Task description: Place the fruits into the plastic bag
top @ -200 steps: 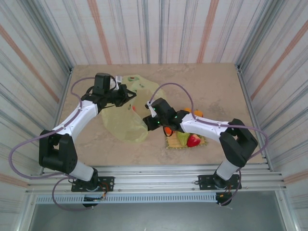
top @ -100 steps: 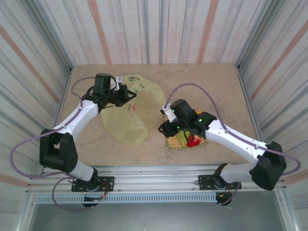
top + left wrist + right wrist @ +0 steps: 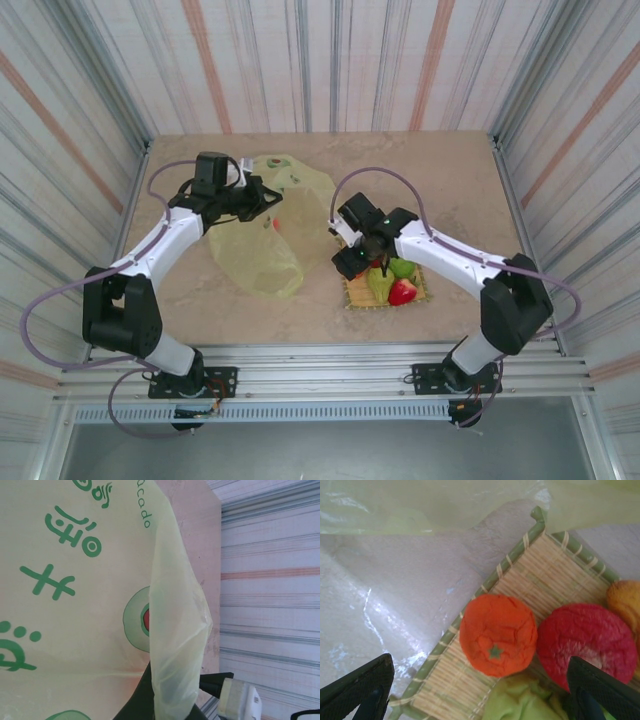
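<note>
The plastic bag (image 3: 262, 240) lies left of centre, yellow-green with green prints. My left gripper (image 3: 262, 199) is shut on a fold of its upper edge; in the left wrist view that fold (image 3: 175, 645) runs down between the dark fingers (image 3: 135, 702). Several fruits rest on the woven mat (image 3: 420, 295): a green pear (image 3: 380, 286), a red strawberry (image 3: 403, 292) and a green apple (image 3: 403, 267). My right gripper (image 3: 358, 262) hovers open over the mat's left part. Between its fingers (image 3: 362, 687) lies an orange (image 3: 497, 634), with a red apple (image 3: 585, 640) to its right.
The mat's green rim (image 3: 512, 557) lies just beside the bag's film (image 3: 445, 505). A second orange (image 3: 626, 597) sits at the mat's far side. Corrugated walls (image 3: 560, 90) enclose the table on three sides.
My right arm swung back from the bag's mouth to over the mat and its jaws opened wider. The left gripper kept its hold on the bag.
</note>
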### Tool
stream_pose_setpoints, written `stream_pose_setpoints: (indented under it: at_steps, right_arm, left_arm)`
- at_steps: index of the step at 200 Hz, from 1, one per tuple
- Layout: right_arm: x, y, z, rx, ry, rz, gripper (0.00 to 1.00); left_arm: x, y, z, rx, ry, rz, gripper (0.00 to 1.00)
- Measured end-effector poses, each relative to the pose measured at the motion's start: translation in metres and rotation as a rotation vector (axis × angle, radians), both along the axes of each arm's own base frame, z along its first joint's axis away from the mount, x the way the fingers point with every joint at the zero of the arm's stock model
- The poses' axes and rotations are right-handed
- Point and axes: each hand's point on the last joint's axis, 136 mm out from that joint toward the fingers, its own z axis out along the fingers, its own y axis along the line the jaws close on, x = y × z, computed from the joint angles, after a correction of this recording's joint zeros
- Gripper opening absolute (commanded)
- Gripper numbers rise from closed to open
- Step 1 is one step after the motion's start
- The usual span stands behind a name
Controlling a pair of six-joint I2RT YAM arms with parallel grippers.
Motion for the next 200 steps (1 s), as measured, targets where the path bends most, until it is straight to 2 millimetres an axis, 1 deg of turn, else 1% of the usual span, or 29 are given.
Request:
stream_pose_setpoints:
  at_steps: [44,115,161,200]
  right_arm:
    - [0.01,0.008,-0.018,-0.062,0.02,0.048,0.92]
    - [0.011,0.009,-0.048,-0.156,0.054,0.092,0.89]
    - [0.007,0.009,-0.05,-0.186,0.05,0.116,0.82]
    - [0.006,0.008,-0.051,-0.195,0.049,0.115,0.78]
  left_arm:
    - [0.001,0.003,0.0,0.0,0.0,0.007,0.0]
    - [0.001,0.004,0.001,-0.007,0.002,0.005,0.0]
    - [0.003,0.007,0.001,-0.012,0.003,0.009,0.0]
    - [0.002,0.007,0.001,-0.014,0.003,0.008,0.0]
